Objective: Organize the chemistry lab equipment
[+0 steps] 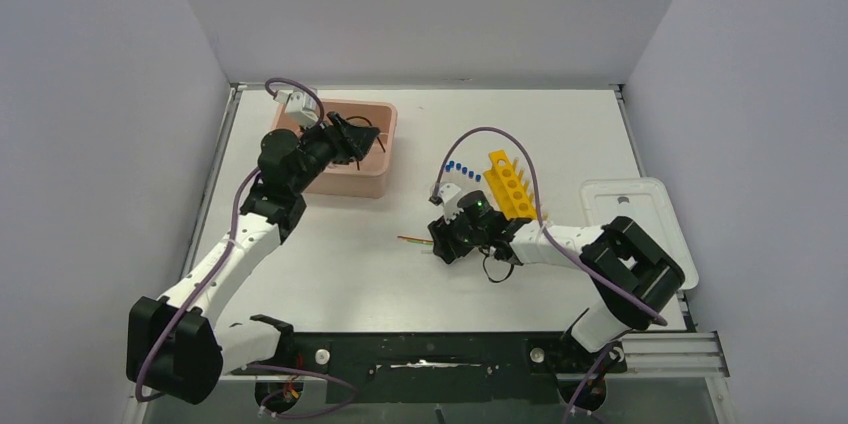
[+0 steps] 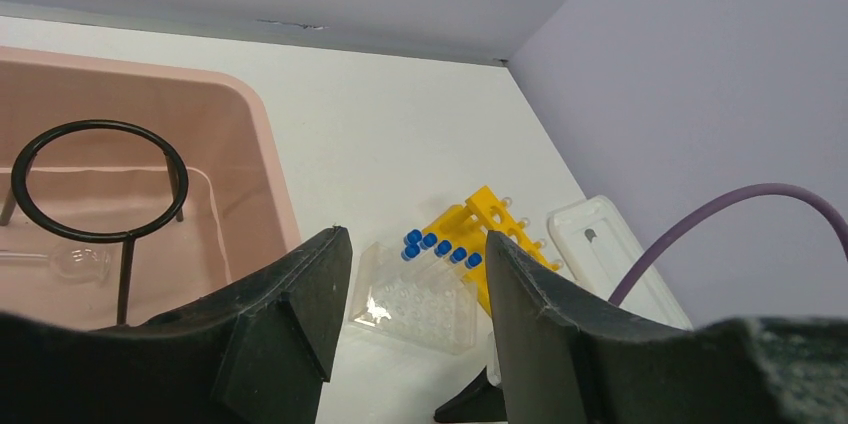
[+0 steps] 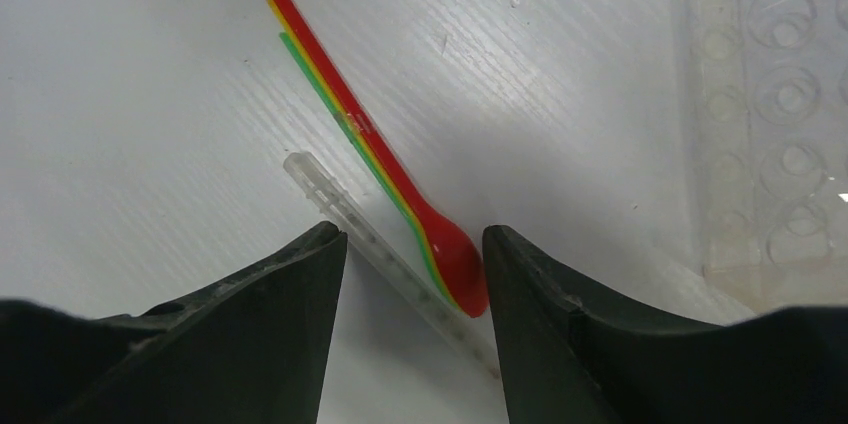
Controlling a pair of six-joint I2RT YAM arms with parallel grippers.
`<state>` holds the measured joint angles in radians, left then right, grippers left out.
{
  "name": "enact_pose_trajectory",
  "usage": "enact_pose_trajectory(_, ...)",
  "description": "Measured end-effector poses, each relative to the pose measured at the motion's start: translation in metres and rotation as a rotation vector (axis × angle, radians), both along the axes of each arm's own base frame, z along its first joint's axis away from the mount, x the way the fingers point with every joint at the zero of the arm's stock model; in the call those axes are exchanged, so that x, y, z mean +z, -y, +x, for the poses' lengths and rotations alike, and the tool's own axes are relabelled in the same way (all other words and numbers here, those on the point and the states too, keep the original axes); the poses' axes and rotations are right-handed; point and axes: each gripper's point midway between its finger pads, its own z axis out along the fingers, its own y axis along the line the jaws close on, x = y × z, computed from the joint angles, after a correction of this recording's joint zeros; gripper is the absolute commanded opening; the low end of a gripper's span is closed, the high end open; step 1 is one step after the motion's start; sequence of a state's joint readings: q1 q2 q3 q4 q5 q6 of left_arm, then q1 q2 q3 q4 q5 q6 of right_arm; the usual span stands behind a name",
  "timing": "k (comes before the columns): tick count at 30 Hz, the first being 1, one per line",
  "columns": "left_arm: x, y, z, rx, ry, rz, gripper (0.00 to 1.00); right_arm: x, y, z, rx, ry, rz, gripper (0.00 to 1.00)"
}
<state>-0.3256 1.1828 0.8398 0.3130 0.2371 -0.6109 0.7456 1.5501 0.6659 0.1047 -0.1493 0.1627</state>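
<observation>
My left gripper [image 1: 358,134] hangs open and empty over the pink tub [image 1: 385,159]. Inside the tub stands a black wire ring with stem [image 2: 95,184], with a clear glass piece [image 2: 75,262] lying beside it. My right gripper [image 3: 412,234] is low over the table, open. Its fingers straddle the bowl end of the stacked red, yellow and green sticks [image 3: 365,134] and a clear stick [image 3: 380,244], touching neither. Blue-capped tubes [image 2: 440,247] lean in the clear rack [image 2: 415,299], next to the yellow holed rack [image 1: 508,184].
The white lid [image 1: 635,219] lies at the right, near the right arm's elbow. A black cable loop hangs just under the right wrist. The grey walls close in the table on three sides.
</observation>
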Motion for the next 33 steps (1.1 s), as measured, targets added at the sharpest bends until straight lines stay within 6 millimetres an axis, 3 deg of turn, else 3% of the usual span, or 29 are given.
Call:
enact_pose_trajectory(9,-0.009,-0.004,-0.003,0.004,-0.014,0.008,0.50,-0.006,-0.006,0.014,-0.021,0.013,-0.016,0.42)
enact_pose_trajectory(12,-0.010,-0.004,-0.003,0.005,-0.016,0.008,0.50,-0.006,-0.006,0.016,-0.027,0.014,-0.017,0.32)
enact_pose_trajectory(15,-0.012,-0.004,-0.003,0.005,-0.021,0.009,0.49,-0.006,-0.006,0.018,-0.031,0.019,-0.023,0.17)
enact_pose_trajectory(22,-0.017,-0.006,-0.003,0.005,-0.032,0.008,0.49,-0.006,-0.003,0.021,-0.048,0.021,-0.043,0.02)
enact_pose_trajectory(33,-0.019,-0.005,-0.004,-0.003,-0.039,0.000,0.48,0.001,-0.004,0.028,-0.067,0.042,-0.047,0.00)
